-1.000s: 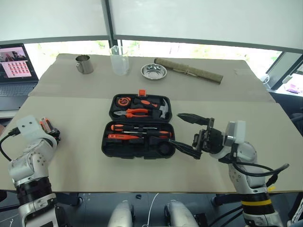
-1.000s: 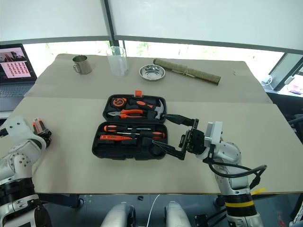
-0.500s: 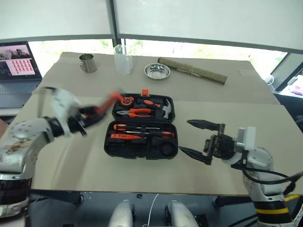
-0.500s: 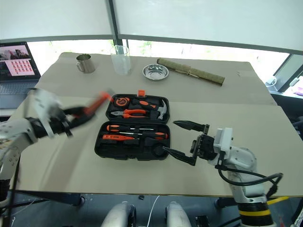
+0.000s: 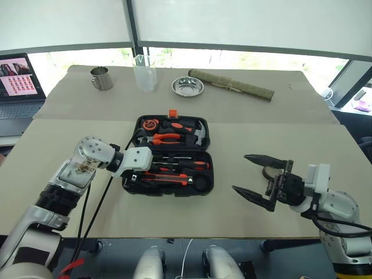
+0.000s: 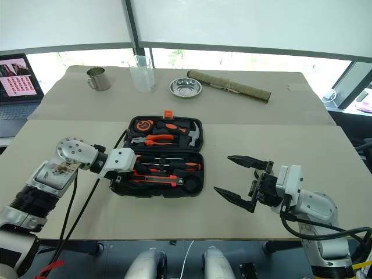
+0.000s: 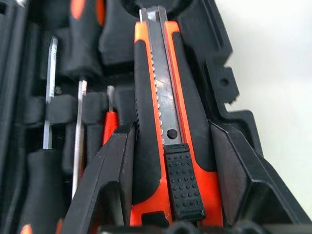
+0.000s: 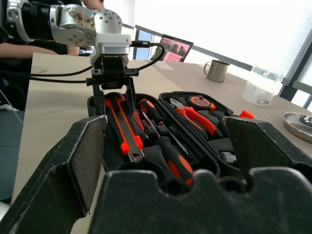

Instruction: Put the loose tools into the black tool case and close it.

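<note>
A beige-covered worktop point(image 5: 87, 203) stands before a band of bright windows. Nearest the robot, the right end effector point(image 5: 260, 179) hovers over bare worktop, well apart from the case and off to its right, its two black fingers spread wide and grasping nothing; it seems parked clear so the other arm can work. A small dark tape roll point(image 5: 269, 172) lies on the worktop just behind those fingers, not yet packed.

Farther in, the black plastic hinged tool case point(image 5: 168, 156) lies open with its moulded slots facing up. The left end effector point(image 7: 170, 195) reaches into the near half from the case's left end, its fingers point(image 7: 109, 170) closed either side of the black-and-orange utility knife point(image 7: 163, 122). The knife lies lengthwise in its slot, so the grip looks like a seating move: held by the body so it drops into the recess. Beside it lie the orange-and-black-handled screwdrivers point(image 5: 186, 164), already in their grooves. The far half carries the orange-handled pliers point(image 5: 165, 138) and an orange latch point(image 5: 173, 113) at the rim.

Beyond the case stand a metal mug point(image 5: 101, 78), a clear plastic beaker point(image 5: 145, 73), a shallow steel bowl point(image 5: 188, 86) and a rolled bamboo mat point(image 5: 231, 85). An open laptop point(image 5: 16, 81) sits at the far left.
</note>
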Controlling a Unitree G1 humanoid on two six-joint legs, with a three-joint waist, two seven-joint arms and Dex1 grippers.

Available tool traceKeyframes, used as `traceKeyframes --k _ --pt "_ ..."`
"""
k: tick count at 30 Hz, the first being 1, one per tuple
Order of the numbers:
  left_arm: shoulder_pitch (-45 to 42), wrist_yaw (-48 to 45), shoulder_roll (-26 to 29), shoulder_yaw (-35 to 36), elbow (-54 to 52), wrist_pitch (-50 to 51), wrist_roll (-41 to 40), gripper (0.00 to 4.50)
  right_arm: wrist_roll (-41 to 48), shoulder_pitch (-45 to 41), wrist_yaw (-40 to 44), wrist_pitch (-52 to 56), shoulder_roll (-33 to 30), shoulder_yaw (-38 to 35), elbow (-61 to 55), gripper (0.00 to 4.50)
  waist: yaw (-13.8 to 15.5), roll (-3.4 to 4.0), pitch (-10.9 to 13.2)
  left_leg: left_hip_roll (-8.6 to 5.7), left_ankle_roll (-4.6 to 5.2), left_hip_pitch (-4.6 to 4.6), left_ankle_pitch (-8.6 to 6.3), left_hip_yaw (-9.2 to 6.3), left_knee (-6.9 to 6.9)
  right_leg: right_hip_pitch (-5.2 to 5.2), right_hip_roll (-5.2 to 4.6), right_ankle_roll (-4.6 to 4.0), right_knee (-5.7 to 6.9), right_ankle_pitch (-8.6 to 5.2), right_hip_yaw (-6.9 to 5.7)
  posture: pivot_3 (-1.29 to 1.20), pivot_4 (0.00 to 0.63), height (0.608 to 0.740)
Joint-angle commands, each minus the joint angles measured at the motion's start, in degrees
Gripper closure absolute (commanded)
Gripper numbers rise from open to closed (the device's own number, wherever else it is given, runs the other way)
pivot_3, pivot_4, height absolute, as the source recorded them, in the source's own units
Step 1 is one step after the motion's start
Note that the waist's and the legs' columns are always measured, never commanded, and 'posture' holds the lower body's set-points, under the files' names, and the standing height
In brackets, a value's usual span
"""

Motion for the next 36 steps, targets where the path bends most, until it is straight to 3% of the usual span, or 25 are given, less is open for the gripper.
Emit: traceKeyframes --k 1,20,22,26,32,36 --pt "1.17 -2.51 1.94 1.45 -0.76 -0.92 -0.14 2.7 0.26 0.44 -0.91 -0.38 -0.26 -2.11 -1.92 0.0 -0.03 0.0 0.0 0.0 0.0 0.01 0.0 0.0 0.0 0.0 0.0 0.0 0.01 0.0 0.0 0.0 0.15 0.74" --pt "2.25 -2.07 -0.62 0.42 0.95 2.48 3.5 2.7 -0.1 -1.05 -0.13 -0.65 -0.29 -1.68 -0.17 0.0 0.31 0.0 0.0 0.02 0.01 0.07 0.0 0.01 0.05 0.1 0.0 0.01 0.01 -0.01 -0.01 0.0 0.15 0.74" --pt "2.37 -2.14 -0.23 0.76 0.65 4.55 3.25 1.7 -0.18 -1.2 -0.06 -0.74 -0.15 -1.55 0.1 0.0 0.24 0.0 0.0 0.03 0.01 0.09 0.0 0.01 0.05 0.11 0.0 0.01 0.02 -0.01 -0.01 0.0 0.15 0.74" --pt "1.9 -2.07 -1.55 4.99 0.08 4.53 -1.59 0.42 -0.48 -1.46 0.44 -1.51 0.29 -1.33 1.47 0.0 -0.1 0.0 0.0 0.04 0.03 0.1 -0.02 0.01 0.05 0.1 0.01 0.02 0.03 -0.01 0.0 0.0 0.15 0.74" --pt "0.24 -4.23 -1.39 11.99 -3.38 14.76 -12.51 0.42 -0.6 -1.48 1.21 -2.09 0.85 -1.58 2.73 0.0 -0.01 0.0 0.0 0.05 0.03 0.02 -0.02 -0.02 0.12 0.04 0.01 0.02 0.09 -0.02 -0.03 0.0 0.15 0.74" --pt "0.84 -4.75 -1.06 13.94 -2.78 11.19 -12.81 0.42 -0.4 -1.58 1.68 -2.29 0.98 -1.98 3.68 0.0 0.01 0.0 0.0 0.05 0.03 0.03 -0.02 -0.03 0.18 0.07 0.01 0.02 0.11 -0.02 -0.03 0.0 0.15 0.74"
